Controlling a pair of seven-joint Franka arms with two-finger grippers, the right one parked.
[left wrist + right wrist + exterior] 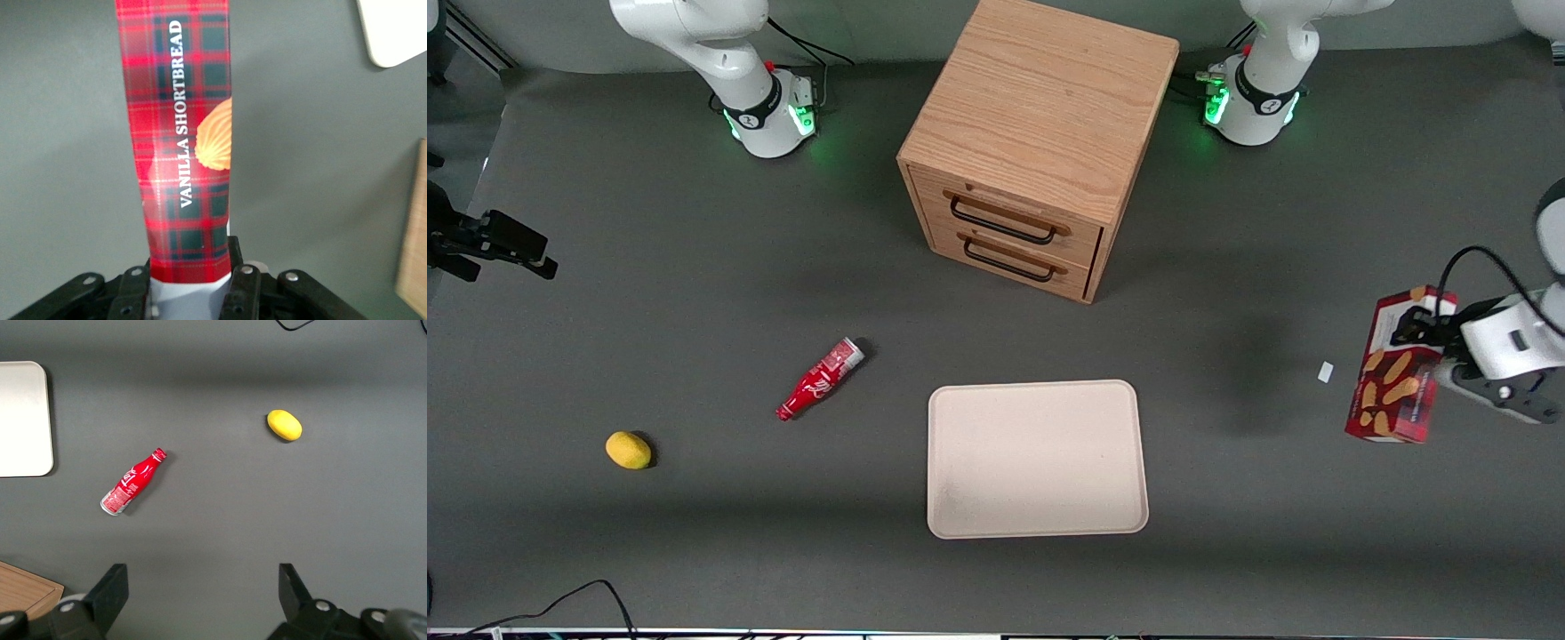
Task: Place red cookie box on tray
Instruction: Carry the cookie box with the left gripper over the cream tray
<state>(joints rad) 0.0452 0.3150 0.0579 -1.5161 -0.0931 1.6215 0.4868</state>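
While the wooden drawer cabinet point(1040, 147) sits well away from it, the gripper point(1436, 342) is up off the table, pinching the red cookie box point(1398, 366); the tray point(1037, 459) lies well apart toward the parked arm, small white scrap point(1325, 372) just beside the box.

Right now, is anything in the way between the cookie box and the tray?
Nothing visible. The end effector holds the dark-red plaid cardboard cookie box above bare grey table toward the working arm's end; only a small white scrap lies before the cream-beige rectangular tray.
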